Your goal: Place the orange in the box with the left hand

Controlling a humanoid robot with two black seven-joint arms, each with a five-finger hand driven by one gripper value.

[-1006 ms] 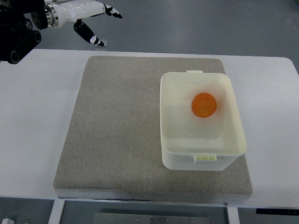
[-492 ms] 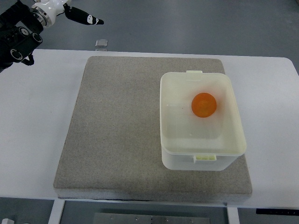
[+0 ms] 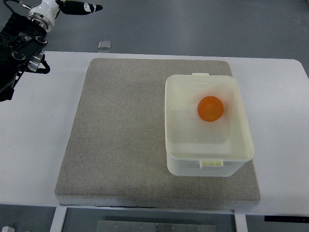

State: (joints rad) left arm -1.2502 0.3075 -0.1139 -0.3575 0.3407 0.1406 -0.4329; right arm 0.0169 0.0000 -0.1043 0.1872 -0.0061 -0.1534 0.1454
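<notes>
The orange [image 3: 210, 108] lies inside the cream plastic box [image 3: 208, 159], toward its far right part. The box stands on the right side of a grey mat [image 3: 120, 130]. My left hand [image 3: 77, 7] is at the top left corner of the picture, beyond the table's far edge and far from the box. Its white, black-tipped fingers are stretched out and hold nothing. The black forearm comes in from the left edge. No right arm shows.
The grey mat covers the middle of a white table [image 3: 38, 145]. A small clear object [image 3: 104, 45] lies on the floor just beyond the table's far edge. Grey floor lies beyond.
My left hand has drawn back up and to the left, from above the table's far edge to the picture's top left corner. The orange and box have not moved.
</notes>
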